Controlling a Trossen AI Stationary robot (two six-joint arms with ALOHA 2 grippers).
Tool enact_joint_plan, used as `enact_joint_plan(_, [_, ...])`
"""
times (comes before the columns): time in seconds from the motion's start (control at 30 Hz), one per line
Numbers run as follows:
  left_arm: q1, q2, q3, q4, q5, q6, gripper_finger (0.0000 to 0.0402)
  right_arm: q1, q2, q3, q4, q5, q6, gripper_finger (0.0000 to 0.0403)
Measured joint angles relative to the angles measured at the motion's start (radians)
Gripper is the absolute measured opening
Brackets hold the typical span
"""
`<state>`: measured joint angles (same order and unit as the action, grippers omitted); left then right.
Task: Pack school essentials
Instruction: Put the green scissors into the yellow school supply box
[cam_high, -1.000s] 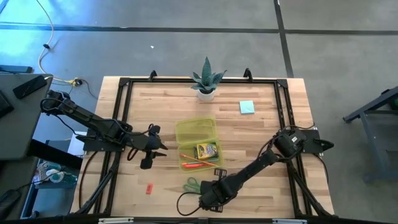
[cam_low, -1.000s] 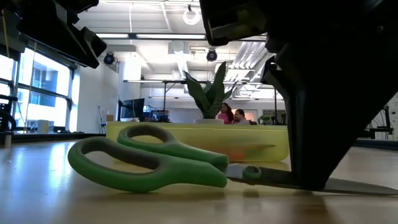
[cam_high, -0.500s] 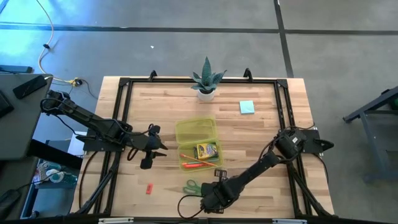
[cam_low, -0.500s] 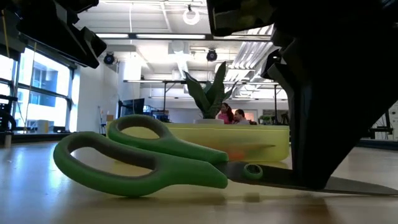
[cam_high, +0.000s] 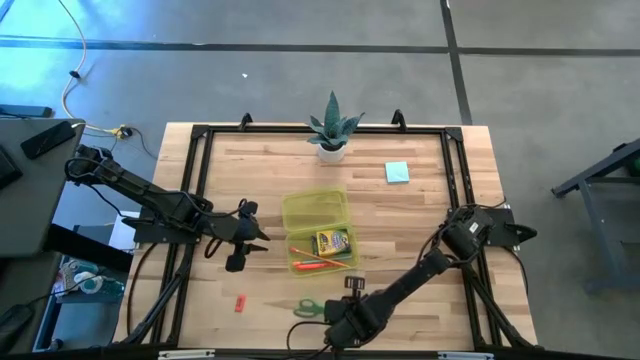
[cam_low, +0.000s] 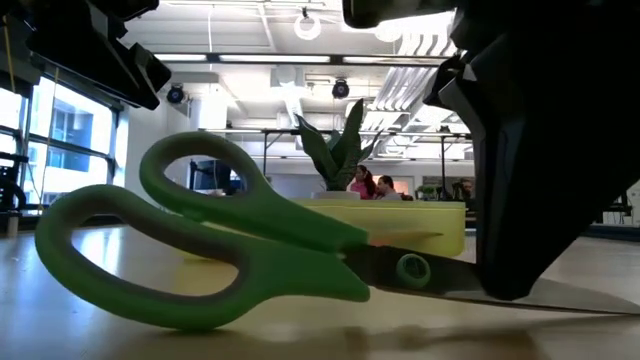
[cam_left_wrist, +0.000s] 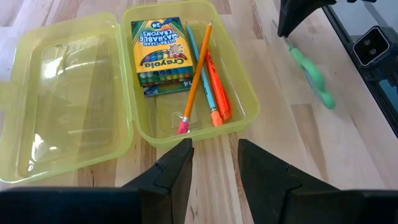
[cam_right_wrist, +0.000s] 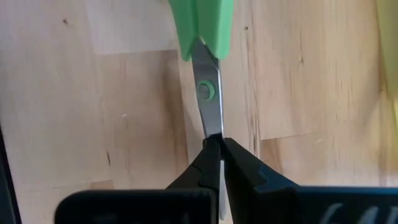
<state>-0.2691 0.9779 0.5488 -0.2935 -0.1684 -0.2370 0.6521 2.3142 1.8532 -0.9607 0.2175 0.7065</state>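
Nearest me, my right claw (cam_right_wrist: 214, 146) is pinching the blades of the green-handled scissors (cam_high: 309, 308) at the table's (cam_high: 420, 215) front edge, not yet packed. The red eraser (cam_high: 240, 302) lies loose beside them. My left claw (cam_left_wrist: 214, 163) hangs part open to the left of the yellow case (cam_left_wrist: 245, 93), which holds crayons (cam_left_wrist: 157, 50) and pencils (cam_left_wrist: 198, 74). The blue notepad (cam_high: 397, 172) waits farthest off.

The counter (cam_high: 420, 215) is evenly and brightly lit from above in the high view, and only soft shadows are cast. In the low view, glare is given by ceiling lamps (cam_low: 308, 22) and bright windows (cam_low: 70, 140); the scissors (cam_low: 200, 255) close by are slightly softened. In the left wrist view those scissors (cam_left_wrist: 311, 68) are blurred.
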Motion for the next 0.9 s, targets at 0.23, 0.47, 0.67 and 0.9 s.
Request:
enact_joint_plan(0.23, [0.000,0.000,0.000,0.000,0.000,0.001,0.0120,0.024,0.000,0.002,0.004,0.017,-0.011,0.0001])
enact_joint_plan(0.47, [0.000,0.000,0.000,0.000,0.000,0.000,0.0120,0.050,-0.001,0.003,0.010,0.047,-0.007,0.0001])
enact_joint_plan(0.67, [0.000,0.000,0.000,0.000,0.000,-0.021,0.0120,0.055,-0.001,0.003,0.019,0.036,-0.004,0.0001])
enact_joint_plan(0.9, [0.000,0.000,0.000,0.000,0.000,-0.022,0.0120,0.055,-0.001,0.003,0.040,0.019,0.000,0.0000])
